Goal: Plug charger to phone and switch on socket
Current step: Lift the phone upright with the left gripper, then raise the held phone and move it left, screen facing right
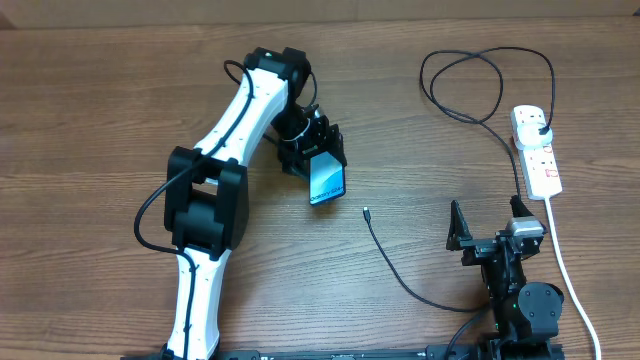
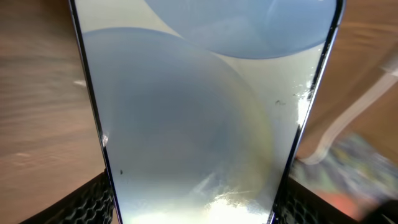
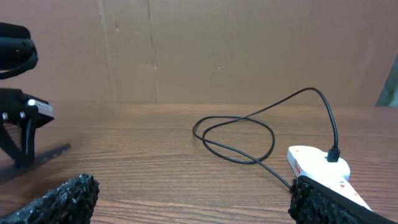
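The left gripper (image 1: 322, 163) pinches the phone (image 1: 327, 178) across its width. In the left wrist view the screen fills the gap between both pads (image 2: 93, 200), so no slack there. The phone is near mid-table and looks tilted, long axis approx. far-to-near, free short edge pointing to the near side. The right gripper (image 1: 488, 222) is spread wide & empty, raised at the near-right.

Key relation: the charger's connector tip (image 1: 366, 211) lies flat on the table (image 1: 100, 100), near the phone's free short edge, a bit to its right and apart from it. It sits between the phone and the right gripper, closer to the phone. The last stretch of cable (image 1: 400, 272) runs from the tip toward the near-right, curving in by the right arm's base. That puts it roughly in line w/ a reach from the right arm, the free one. I judge that arm has to come left for the tip.

Room: bare wood all round the tip, nothing crowding. The black plug (image 1: 540, 128) is already in the power strip (image 1: 540, 165) at the far right. The strip's white cord (image 1: 570, 275) runs close past the right arm — a possible snag. Switch state: can't tell.
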Robot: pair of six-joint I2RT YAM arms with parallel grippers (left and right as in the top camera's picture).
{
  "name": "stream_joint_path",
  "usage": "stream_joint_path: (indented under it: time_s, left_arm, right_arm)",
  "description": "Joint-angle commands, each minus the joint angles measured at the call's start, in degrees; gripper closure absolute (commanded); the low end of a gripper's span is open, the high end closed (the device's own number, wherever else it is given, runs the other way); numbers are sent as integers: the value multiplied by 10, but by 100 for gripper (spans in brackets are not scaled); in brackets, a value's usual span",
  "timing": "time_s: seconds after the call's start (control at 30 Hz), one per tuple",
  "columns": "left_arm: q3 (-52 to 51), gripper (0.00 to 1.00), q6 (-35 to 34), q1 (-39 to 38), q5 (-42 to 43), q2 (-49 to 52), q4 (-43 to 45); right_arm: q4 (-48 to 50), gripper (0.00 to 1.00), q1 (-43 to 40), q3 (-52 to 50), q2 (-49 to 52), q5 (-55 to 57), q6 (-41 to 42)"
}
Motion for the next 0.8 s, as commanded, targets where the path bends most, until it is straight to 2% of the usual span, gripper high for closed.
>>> stream_joint_path:
  time_s: [0.0,0.27,0.67,0.77]
  left_arm:
    - [15,25,21,20,168,-1,-9]
    - [15,25,38,51,342,-1,-10]
    - [15,27,55,72,471,-1,-10]
    - [15,26,54,78,478,-1,-10]
  right_arm:
    - [3,0,0,-6,-3,3,-1]
    - [3,0,0,-6,-3,3,-1]
    - [3,0,0,-6,-3,3,-1]
    - [3,0,0,-6,-3,3,-1]
